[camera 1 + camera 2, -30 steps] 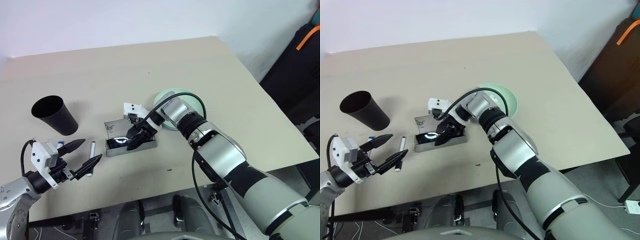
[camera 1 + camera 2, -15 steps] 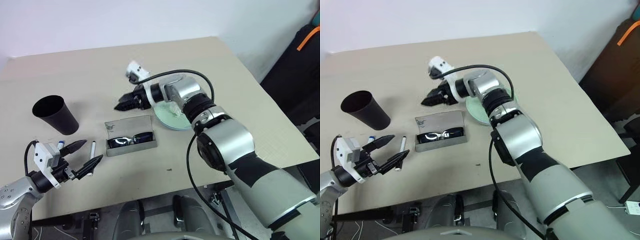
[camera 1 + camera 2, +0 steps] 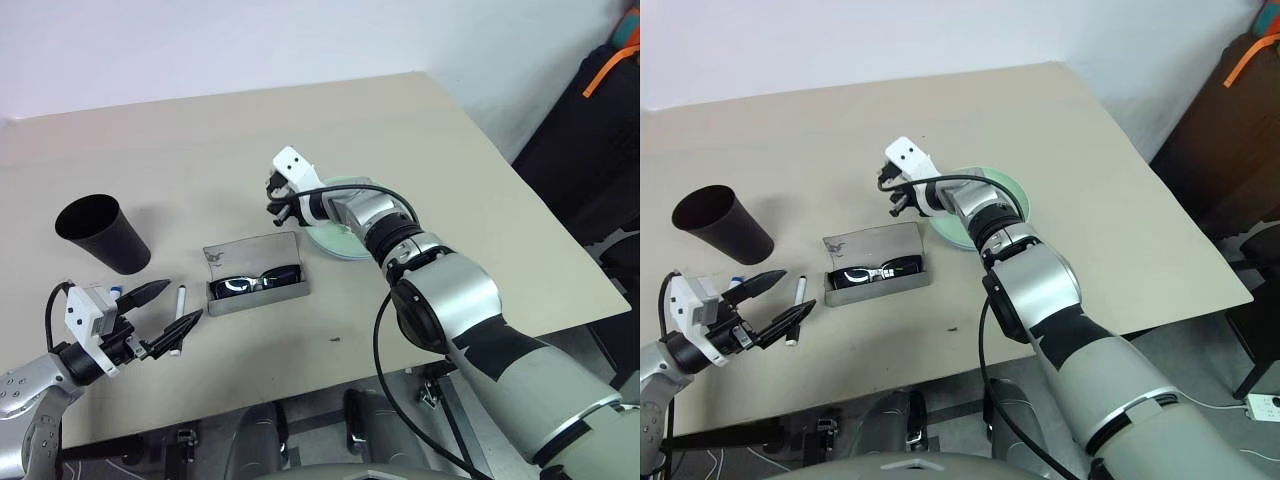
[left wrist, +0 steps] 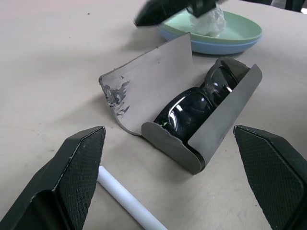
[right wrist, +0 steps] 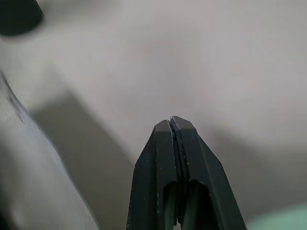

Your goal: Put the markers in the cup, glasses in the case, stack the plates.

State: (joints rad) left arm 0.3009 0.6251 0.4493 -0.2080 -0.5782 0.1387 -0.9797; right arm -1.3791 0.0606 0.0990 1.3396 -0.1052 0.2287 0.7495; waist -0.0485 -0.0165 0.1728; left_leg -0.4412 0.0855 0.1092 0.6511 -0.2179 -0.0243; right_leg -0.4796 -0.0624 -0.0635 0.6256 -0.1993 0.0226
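Beige surface (image 3: 420, 130) carrying all objects. Stacked plates (image 3: 345, 235), mint green upon light blue, lie right of centre, with a crumpled white tissue (image 4: 209, 20) resting in the upper plate. The black cup (image 3: 103, 232) stands upright toward the left edge, its rim open. The grey case (image 3: 255, 272) lies between cup and plates, just beside the plates, lid raised toward the far side; the glasses (image 3: 253, 283) rest inside its tray, lenses glossy. Two markers lie near the front left of the surface, in front of the cup: the black-capped marker (image 3: 179, 308) just left of the case, and the blue-capped marker (image 3: 119, 295) partly hidden behind the left gripper. The right gripper (image 3: 277, 205) hovers above the surface beyond the case lid, at the near-left edge of the plates; its jaws are pressed together with nothing between them. The left gripper (image 3: 165, 312) hangs over the markers, its jaws spread wide and empty, pointing toward the case.
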